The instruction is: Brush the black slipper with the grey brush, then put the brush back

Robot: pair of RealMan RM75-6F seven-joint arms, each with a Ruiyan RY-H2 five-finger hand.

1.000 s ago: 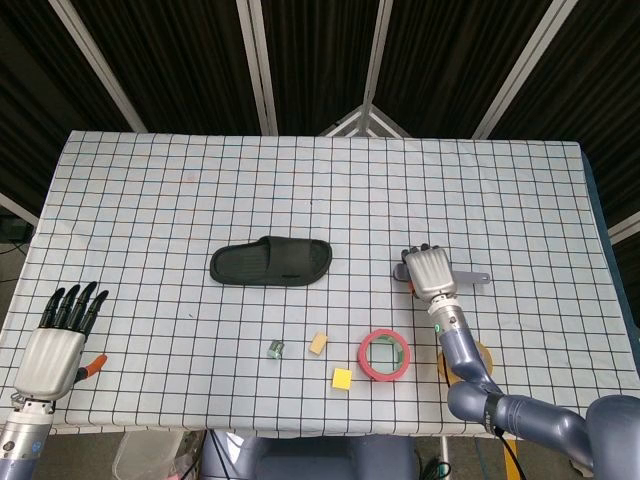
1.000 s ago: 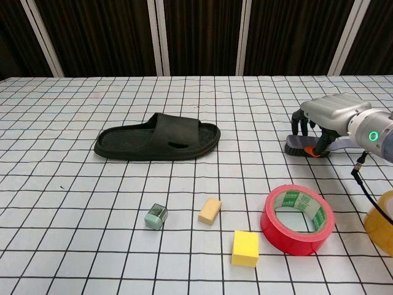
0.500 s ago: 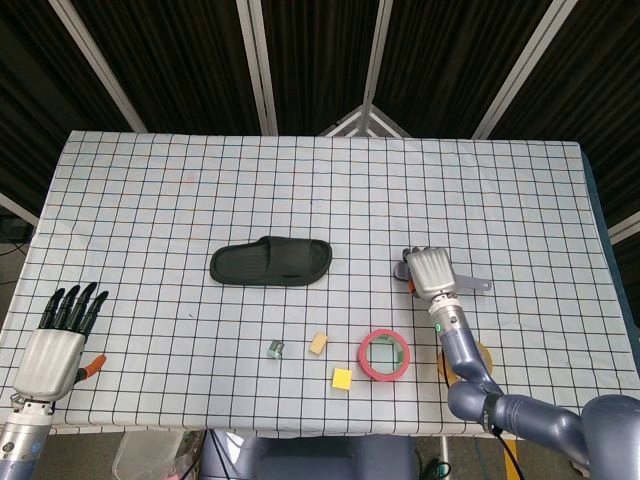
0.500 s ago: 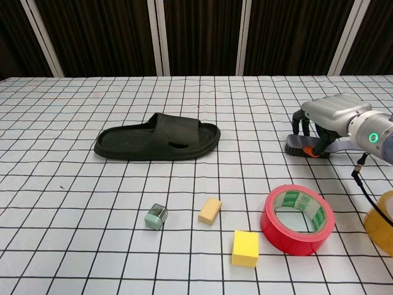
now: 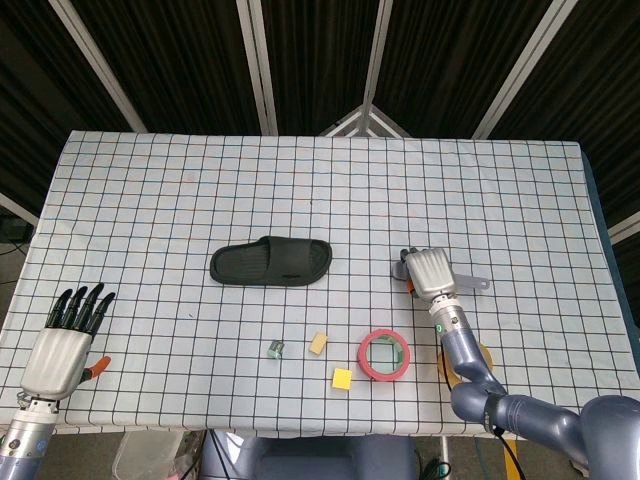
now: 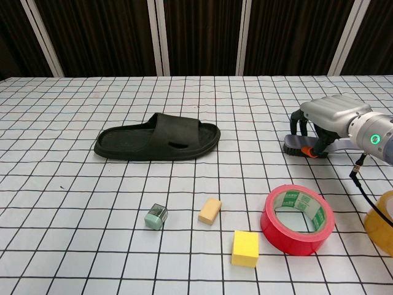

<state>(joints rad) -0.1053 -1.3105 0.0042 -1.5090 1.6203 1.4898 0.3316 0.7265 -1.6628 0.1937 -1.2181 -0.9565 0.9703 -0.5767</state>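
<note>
The black slipper [image 5: 271, 261] lies sole down near the table's middle, toe to the right [image 6: 158, 136]. To its right the grey brush [image 6: 299, 145] rests on the checked cloth, its handle [image 5: 474, 284] sticking out to the right. My right hand [image 6: 334, 114] sits on top of the brush, fingers curled over its far side and thumb on its near side, gripping it [image 5: 430, 271]. My left hand [image 5: 65, 340] hovers at the table's near left corner, far from the slipper, fingers straight and apart, holding nothing.
A red tape roll [image 6: 299, 219] lies in front of the brush. A yellow block [image 6: 245, 247], a tan block [image 6: 210, 210] and a small green object [image 6: 156, 217] sit near the front edge. A yellowish tape roll [image 6: 382, 221] is at the right edge.
My right hand's fingers have curled tighter around the brush, which has shifted slightly left on the cloth. My left hand has drifted a little to the right.
</note>
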